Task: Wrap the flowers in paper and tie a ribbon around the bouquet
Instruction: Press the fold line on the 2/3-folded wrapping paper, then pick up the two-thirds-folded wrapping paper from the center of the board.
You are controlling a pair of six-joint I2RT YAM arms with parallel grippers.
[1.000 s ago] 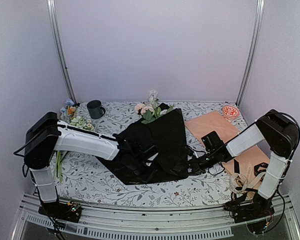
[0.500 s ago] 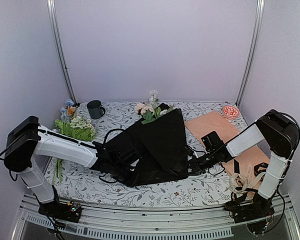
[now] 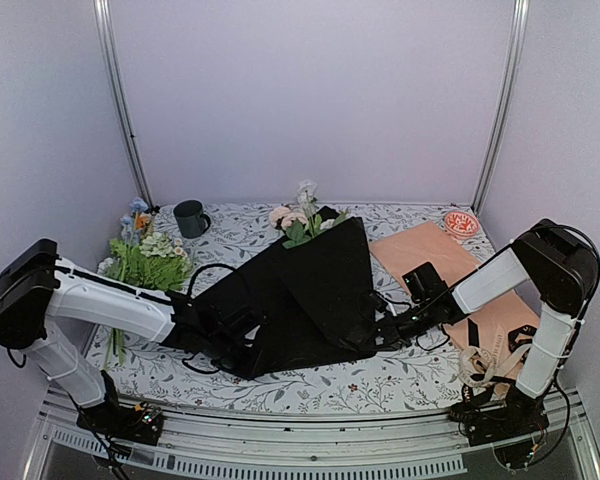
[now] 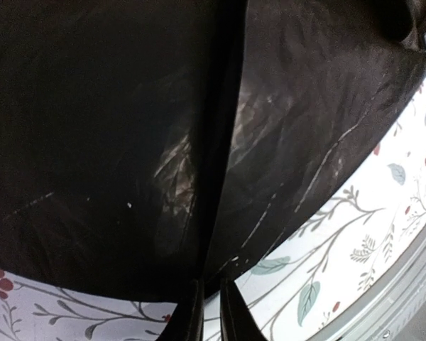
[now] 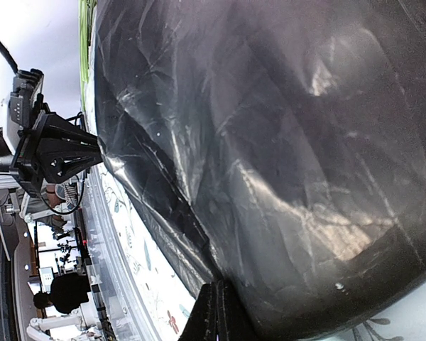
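The black paper (image 3: 310, 290) lies folded over the flowers (image 3: 295, 222), whose pink and white blooms and leaves stick out at its far end, like a bouquet. My left gripper (image 3: 248, 345) pinches the paper's near left edge. In the left wrist view its jaws (image 4: 211, 284) are nearly together on the paper (image 4: 128, 142), and a taut crease runs up from them. At the near right corner, my right gripper (image 3: 380, 333) is shut on the paper (image 5: 284, 142), fingers (image 5: 216, 284) pressed together. The cream ribbon (image 3: 488, 368) lies in loops at the right, by the right arm's base.
A peach sheet (image 3: 430, 250) lies right of the paper, with a small red round thing (image 3: 461, 222) behind it. A dark green mug (image 3: 191, 217) stands at the back left. A leftover mixed bunch (image 3: 145, 258) lies along the left edge, above my left forearm.
My left arm has drawn back to the left and toward the near edge, while the paper has stayed where it was. The right arm has not moved.
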